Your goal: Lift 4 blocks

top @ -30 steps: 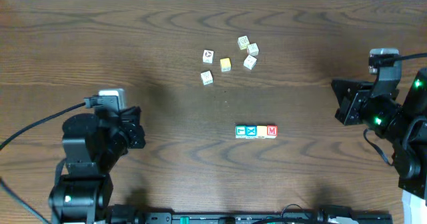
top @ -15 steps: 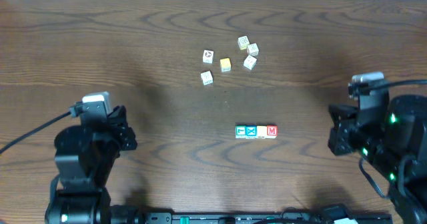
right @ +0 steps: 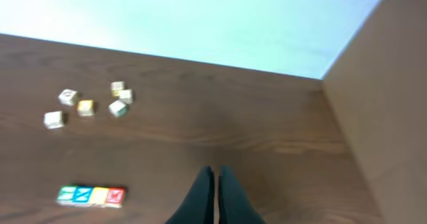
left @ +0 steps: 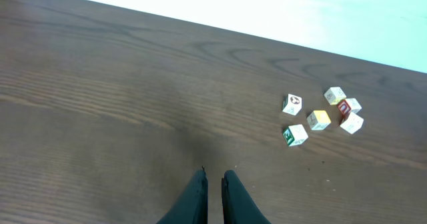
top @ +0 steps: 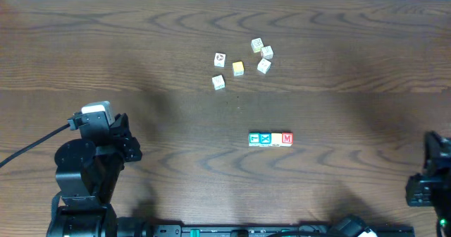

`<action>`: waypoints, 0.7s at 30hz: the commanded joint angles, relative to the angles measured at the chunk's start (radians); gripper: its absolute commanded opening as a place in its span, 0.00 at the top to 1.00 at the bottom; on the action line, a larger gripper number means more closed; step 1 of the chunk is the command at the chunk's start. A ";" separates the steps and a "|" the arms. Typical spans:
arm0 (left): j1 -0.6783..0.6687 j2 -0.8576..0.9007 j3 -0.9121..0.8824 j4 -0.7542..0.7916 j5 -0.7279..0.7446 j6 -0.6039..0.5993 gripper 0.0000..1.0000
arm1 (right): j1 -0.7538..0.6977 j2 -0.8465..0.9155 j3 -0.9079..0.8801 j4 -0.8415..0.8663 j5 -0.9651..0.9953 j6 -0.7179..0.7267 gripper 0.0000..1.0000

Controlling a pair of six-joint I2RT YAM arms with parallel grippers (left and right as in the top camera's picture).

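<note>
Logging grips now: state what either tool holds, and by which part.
Nothing is held. The left tool and the right tool are both shut and empty, well away from the row of four blocks.

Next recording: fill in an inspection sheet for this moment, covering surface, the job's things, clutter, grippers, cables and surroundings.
Surface: dark wood-grain table, no spills seen.
Job's things: row of four blocks, side by side on the table: teal, blue X, yellow-orange, red M. None lifted.
Clutter: six loose cubes scattered farther back, apart from the row.
Grippers: left gripper, jaws almost together, empty; right gripper, jaws together, empty. Both are well away from the blocks.
Cables: black cable trails from the left arm off the picture's edge.
Surroundings: pale surface beyond the far table edge.
</note>
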 commanded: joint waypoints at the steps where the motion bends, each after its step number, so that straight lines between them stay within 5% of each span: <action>1: 0.005 0.005 0.011 -0.004 -0.016 -0.002 0.90 | 0.044 0.014 -0.002 -0.039 0.134 0.095 0.99; 11: 0.005 0.051 0.011 -0.018 -0.016 -0.002 0.89 | -0.024 0.150 -0.134 -0.027 -0.030 0.306 0.99; 21: 0.005 0.098 0.011 -0.021 -0.016 -0.005 0.90 | -0.453 0.252 -0.341 0.161 -0.554 0.192 0.99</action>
